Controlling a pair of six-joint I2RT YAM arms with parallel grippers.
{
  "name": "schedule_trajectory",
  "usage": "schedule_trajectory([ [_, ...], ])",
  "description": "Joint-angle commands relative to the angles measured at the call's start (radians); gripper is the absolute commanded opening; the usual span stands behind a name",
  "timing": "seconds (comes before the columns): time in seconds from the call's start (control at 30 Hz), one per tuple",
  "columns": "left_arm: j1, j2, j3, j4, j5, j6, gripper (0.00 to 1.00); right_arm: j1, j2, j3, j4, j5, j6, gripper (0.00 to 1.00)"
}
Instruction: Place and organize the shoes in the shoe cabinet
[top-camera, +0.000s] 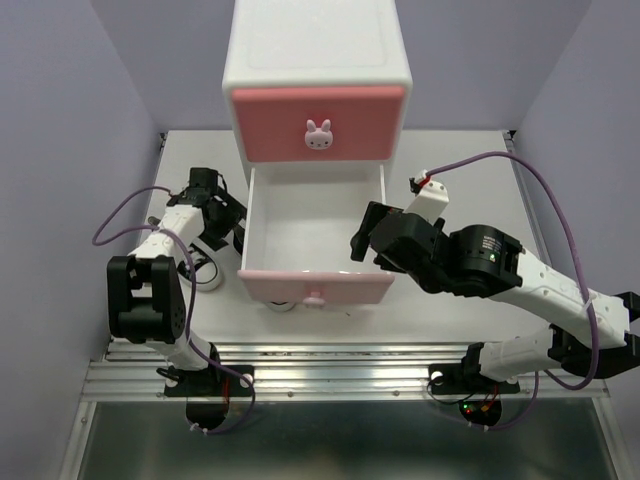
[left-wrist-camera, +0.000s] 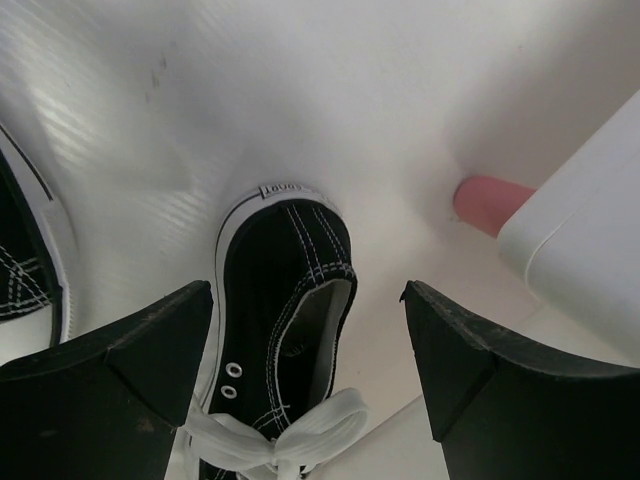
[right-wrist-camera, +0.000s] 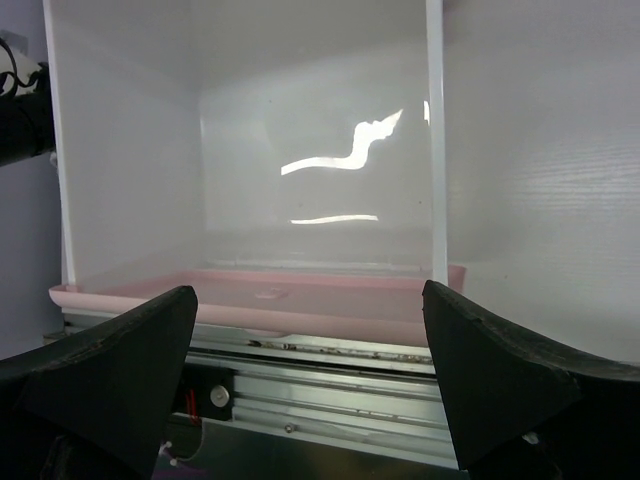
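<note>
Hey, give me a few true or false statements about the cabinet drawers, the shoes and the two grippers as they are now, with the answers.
1. The lower drawer is pulled out. True.
2. The upper drawer is pulled out too. False: it is shut.
3. The left gripper is open, with a black shoe below, between its fingers. True.
4. The right gripper is clamped on a shoe. False: it is open, with nothing between its fingers.
</note>
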Motion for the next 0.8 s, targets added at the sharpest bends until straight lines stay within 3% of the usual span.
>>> schedule_trajectory([
  [0.0,-0.037,-0.01,-0.037,0.012,0.014,-0.013,0.88,-0.012,-0.004,-0.017,-0.012,0.01,0.026,1.0],
  [0.23,-0.048,-0.04,-0.111,0.016,0.008,-0.059,0.81,-0.012,-0.006,-0.032,-0.014,0.016,0.038,1.0],
  [0.47,-0.051,0.042,-0.068,0.009,-0.007,-0.025,0.5,-0.012,-0.012,-0.038,-0.02,0.014,0.05,1.0],
  [0.57,-0.051,0.071,-0.031,0.001,-0.041,0.007,0.28,-0.012,-0.013,-0.035,-0.03,0.016,0.049,1.0],
  [0.6,-0.051,0.08,-0.012,-0.005,-0.044,0.026,0.02,-0.012,-0.013,-0.034,-0.034,0.017,0.049,1.0],
  [0.77,-0.042,0.056,0.05,-0.074,-0.147,0.11,0.0,-0.012,-0.026,-0.031,-0.047,0.036,0.061,1.0],
])
